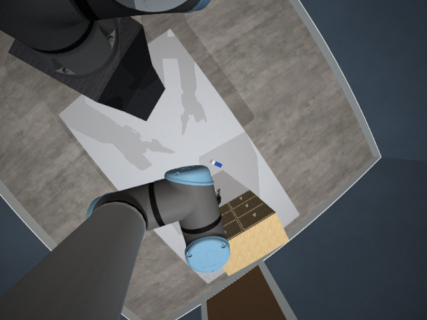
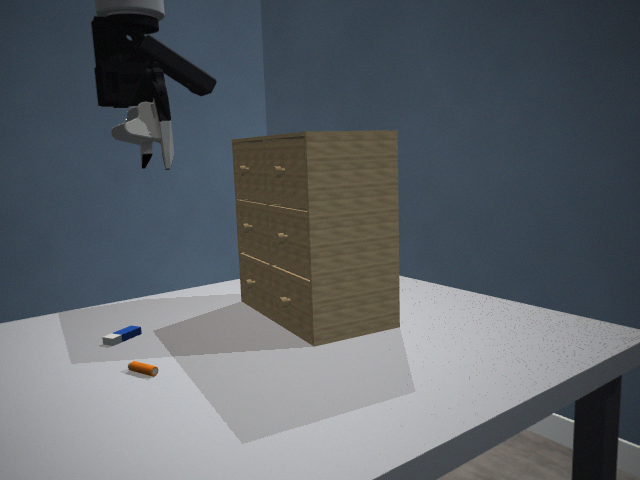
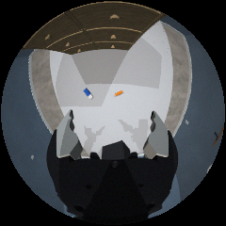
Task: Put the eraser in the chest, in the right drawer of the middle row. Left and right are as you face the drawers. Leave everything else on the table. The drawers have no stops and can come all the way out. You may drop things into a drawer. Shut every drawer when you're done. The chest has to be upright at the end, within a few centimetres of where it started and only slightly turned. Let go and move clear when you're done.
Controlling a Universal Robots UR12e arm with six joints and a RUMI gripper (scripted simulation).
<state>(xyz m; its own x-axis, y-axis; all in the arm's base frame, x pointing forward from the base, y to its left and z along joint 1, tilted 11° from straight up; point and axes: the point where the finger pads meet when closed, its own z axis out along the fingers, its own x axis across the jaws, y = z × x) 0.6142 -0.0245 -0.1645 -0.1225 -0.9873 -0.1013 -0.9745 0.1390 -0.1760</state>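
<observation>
Seen from above, the grey arm (image 1: 179,207) with its pale blue joint caps crosses the lower left and covers part of the white table (image 1: 113,145). Just past the upper cap lies the eraser (image 1: 216,163), blue with a white end, on the table in a band of shadow. The wooden chest (image 1: 257,237) stands near the table's far corner, its dark drawer fronts facing the eraser, all of them flush with no drawer pulled out. The arm's shadows fall across the table top.

From the exterior view, the gripper (image 2: 155,157) hangs high in the air to the left of the chest (image 2: 351,232), level with its top row, fingers pointing down and touching nothing. The chest stands upright with three rows of two drawers, each with a small knob, and all are shut. The eraser (image 2: 121,334) lies on the table well in front of the drawers. An orange cylinder (image 2: 142,368) lies near it, a little closer to the camera, apart from it.

Through the wrist camera, the two fingers stand spread wide with only bare table between them. Beyond them lie the eraser (image 3: 88,93) and the orange cylinder (image 3: 119,93), side by side but apart, and the drawer fronts (image 3: 94,30) arch across the top.
</observation>
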